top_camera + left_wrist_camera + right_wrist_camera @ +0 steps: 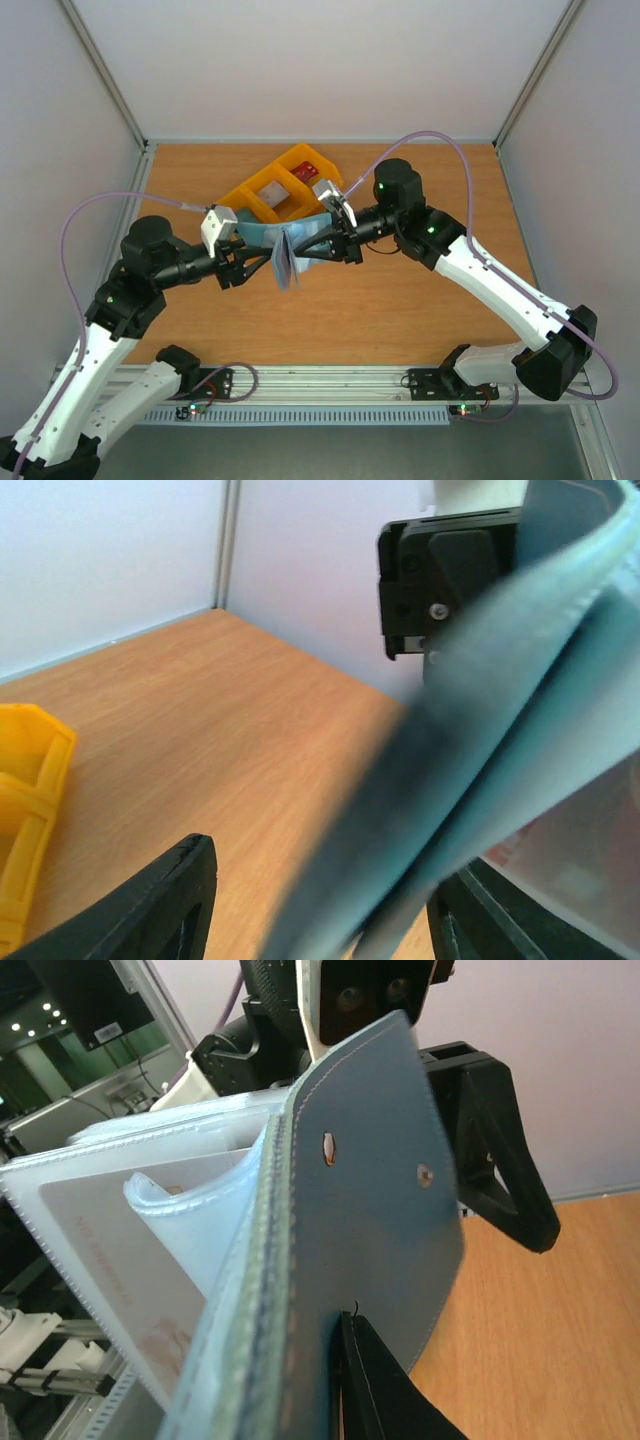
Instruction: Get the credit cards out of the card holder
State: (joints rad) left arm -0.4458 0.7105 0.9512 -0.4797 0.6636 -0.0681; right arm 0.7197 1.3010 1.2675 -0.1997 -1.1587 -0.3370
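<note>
- Card holder: I have it hanging open in the air between both arms, off the surface and just in front of the yellow bin.
- Right jaws: clamped on the blue cover, as I judge it.
- Left jaws: released, standing either side of the other leaf.
- Whitish card: seated in a clear sleeve.
- Step in hand: regrasping the holder to get at the cards. Next, I must close the left jaws on the holder's leaf and hold it while the right jaws regrip.
</note>
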